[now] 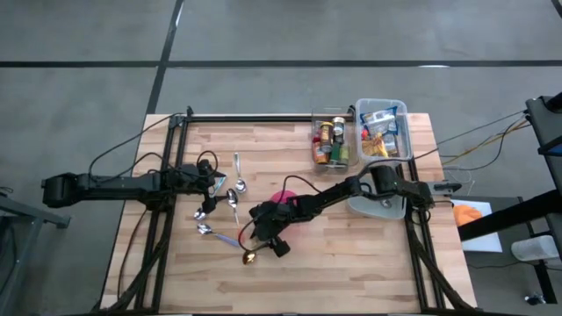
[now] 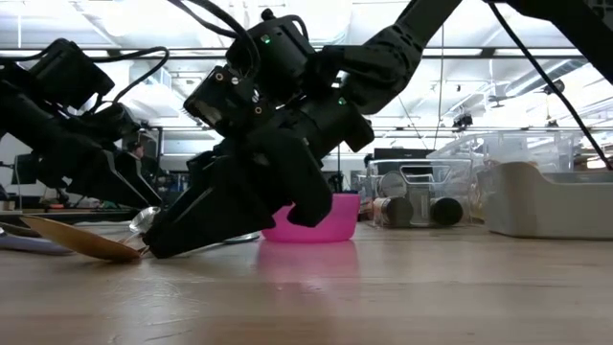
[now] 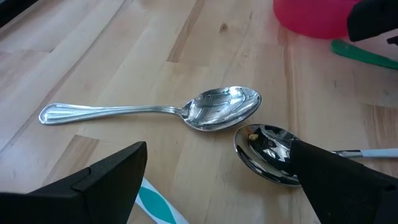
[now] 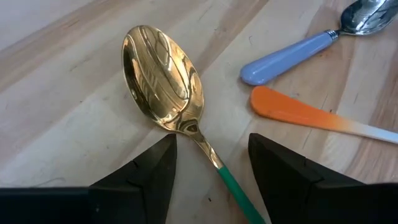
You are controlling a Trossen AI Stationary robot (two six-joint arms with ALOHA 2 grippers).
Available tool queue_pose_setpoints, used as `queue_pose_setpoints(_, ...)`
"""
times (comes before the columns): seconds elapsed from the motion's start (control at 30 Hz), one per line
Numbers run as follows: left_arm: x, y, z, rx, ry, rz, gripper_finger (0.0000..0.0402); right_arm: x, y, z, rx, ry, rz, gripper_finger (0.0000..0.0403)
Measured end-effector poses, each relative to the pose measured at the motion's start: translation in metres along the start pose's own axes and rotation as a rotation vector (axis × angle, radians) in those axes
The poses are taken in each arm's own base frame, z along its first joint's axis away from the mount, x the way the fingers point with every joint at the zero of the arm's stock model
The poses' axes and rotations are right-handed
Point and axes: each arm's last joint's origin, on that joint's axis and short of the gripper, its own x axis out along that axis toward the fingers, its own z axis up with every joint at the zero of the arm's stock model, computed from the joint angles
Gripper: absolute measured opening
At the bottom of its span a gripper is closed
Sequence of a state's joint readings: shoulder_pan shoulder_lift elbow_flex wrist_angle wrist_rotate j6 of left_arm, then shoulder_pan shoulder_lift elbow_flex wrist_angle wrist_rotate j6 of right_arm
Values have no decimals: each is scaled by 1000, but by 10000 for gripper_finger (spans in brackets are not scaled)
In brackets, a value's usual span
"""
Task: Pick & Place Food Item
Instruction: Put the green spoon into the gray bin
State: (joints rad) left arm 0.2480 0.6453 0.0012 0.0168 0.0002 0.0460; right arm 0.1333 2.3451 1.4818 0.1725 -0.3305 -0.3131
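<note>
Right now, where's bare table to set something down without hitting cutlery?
Free: the wood strip along the table near edge, below the right gripper, and the back-middle stretch beside the clear bins. Crowded: the middle, with spoons, gold spoon, pink bowl and left gripper.

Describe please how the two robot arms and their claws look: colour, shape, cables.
Both arms are black and slim, built of jointed segments, with black cables looping along them. The left claw and the right claw each end in two dark, wedge-shaped fingers with flat matte surfaces. In the low view, small green lights show on the right arm's wrist housing.
</note>
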Motion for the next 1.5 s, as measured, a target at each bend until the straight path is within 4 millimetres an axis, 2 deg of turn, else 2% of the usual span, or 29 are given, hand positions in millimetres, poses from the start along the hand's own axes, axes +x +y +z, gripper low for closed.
queue_pose_setpoints(0.17, 0, 0, 0, 0, 0, 0, 396, 0, 1, -2, -10, 19, 3, 180)
queue_pose_setpoints(0.6, 0, 0, 0, 0, 0, 0, 396, -1, 2, -3, -15, 41, 36, 19)
queue_pose_setpoints(1.23, 0, 0, 0, 0, 0, 0, 396, -1, 2, 5, -12, 36, 31, 26)
queue_pose_setpoints(1.5, 0, 0, 0, 0, 0, 0, 396, -12, 4, 17, 27, 43, 12, 27)
